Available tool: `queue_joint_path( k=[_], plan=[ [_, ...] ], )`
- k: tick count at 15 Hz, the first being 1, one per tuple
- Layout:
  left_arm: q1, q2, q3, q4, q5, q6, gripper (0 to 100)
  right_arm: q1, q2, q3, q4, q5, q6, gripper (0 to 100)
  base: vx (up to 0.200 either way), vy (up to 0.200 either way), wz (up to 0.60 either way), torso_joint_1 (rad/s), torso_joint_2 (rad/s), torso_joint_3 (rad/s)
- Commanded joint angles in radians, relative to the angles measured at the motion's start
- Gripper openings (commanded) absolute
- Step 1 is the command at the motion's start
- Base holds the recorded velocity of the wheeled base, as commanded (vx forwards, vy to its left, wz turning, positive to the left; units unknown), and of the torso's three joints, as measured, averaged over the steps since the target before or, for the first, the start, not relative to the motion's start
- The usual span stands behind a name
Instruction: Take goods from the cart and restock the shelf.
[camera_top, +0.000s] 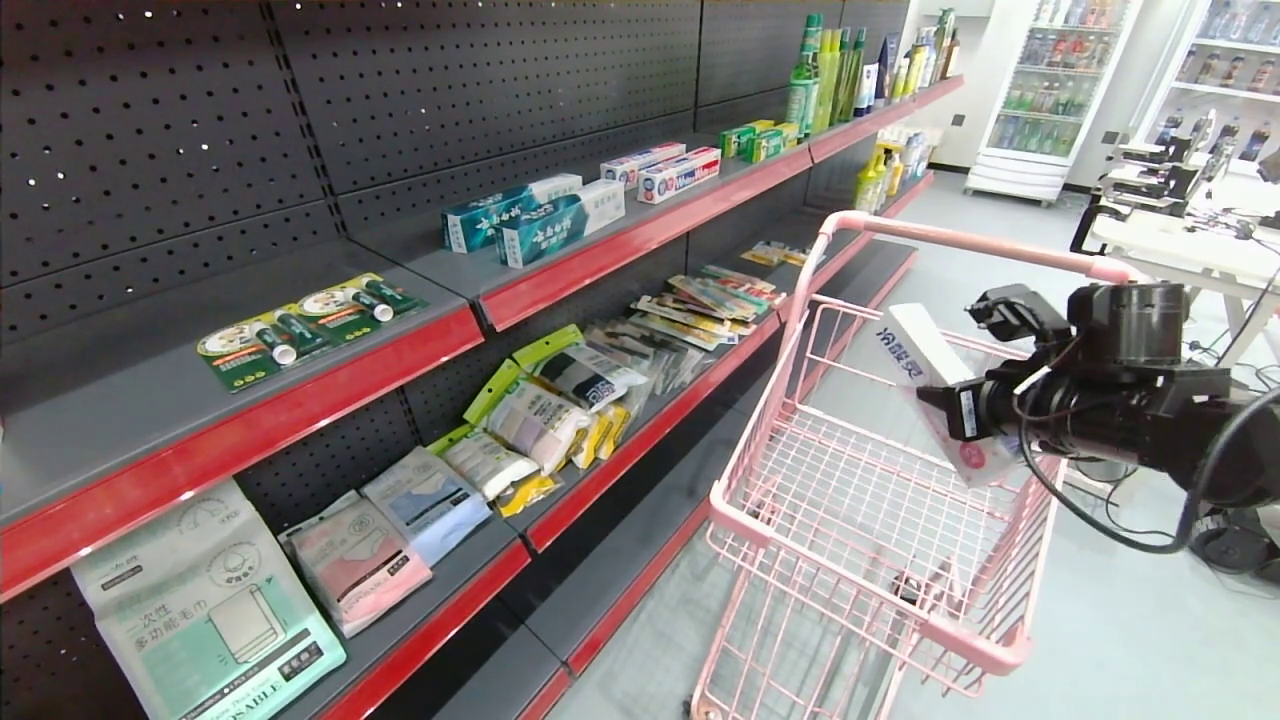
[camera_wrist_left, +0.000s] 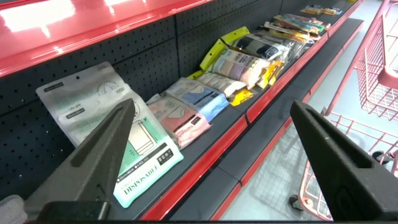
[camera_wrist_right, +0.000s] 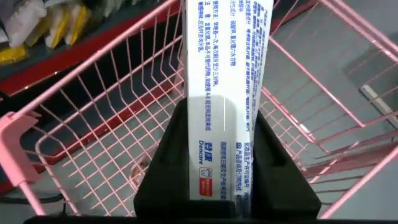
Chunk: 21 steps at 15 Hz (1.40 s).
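Note:
A long white toothpaste box (camera_top: 922, 365) (camera_wrist_right: 222, 87) with blue print hangs over the pink wire cart (camera_top: 757, 520) (camera_wrist_right: 93, 109), with my right gripper (camera_top: 950, 412) (camera_wrist_right: 221, 127) shut on its lower end. The box tilts up toward the shelf side. Boxed toothpaste (camera_top: 530, 215) lies on the upper red-edged shelf (camera_top: 620, 243). My left gripper (camera_wrist_left: 211, 106) is open and holds nothing, low down and facing the lower shelf (camera_wrist_left: 261, 102), where packs of wipes and towels lie. In the left wrist view the cart's corner (camera_wrist_left: 379, 68) is off to one side.
Green blister packs (camera_top: 305, 325) lie on the upper shelf at the left, bottles (camera_top: 830, 70) farther along. Large bags (camera_top: 205, 610) stand on the lower shelf. A drinks fridge (camera_top: 1055, 85) and a white table (camera_top: 1180, 250) stand beyond the cart.

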Motion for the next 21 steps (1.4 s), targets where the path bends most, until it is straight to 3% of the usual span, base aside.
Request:
queue_joint_path(
  k=[1, 10, 21],
  plan=[
    [0.001, 0.000, 0.000, 0.000, 0.001, 0.000, 100, 0.026, -0.194, 0.055, 0.007, -0.032, 0.007, 0, 0.000, 0.000, 0.00, 0.000, 0.00, 0.000],
    [0.001, 0.000, 0.000, 0.000, 0.001, 0.000, 100, 0.081, -0.478, 0.284, 0.007, -0.109, -0.003, 0, 0.000, 0.000, 0.00, 0.016, -0.04, -0.022],
    [-0.001, 0.000, 0.000, 0.000, 0.001, 0.000, 100, 0.074, -0.609, 0.413, 0.006, -0.129, -0.059, 0, 0.000, 0.000, 0.00, 0.235, -0.52, -0.287]
  ],
)
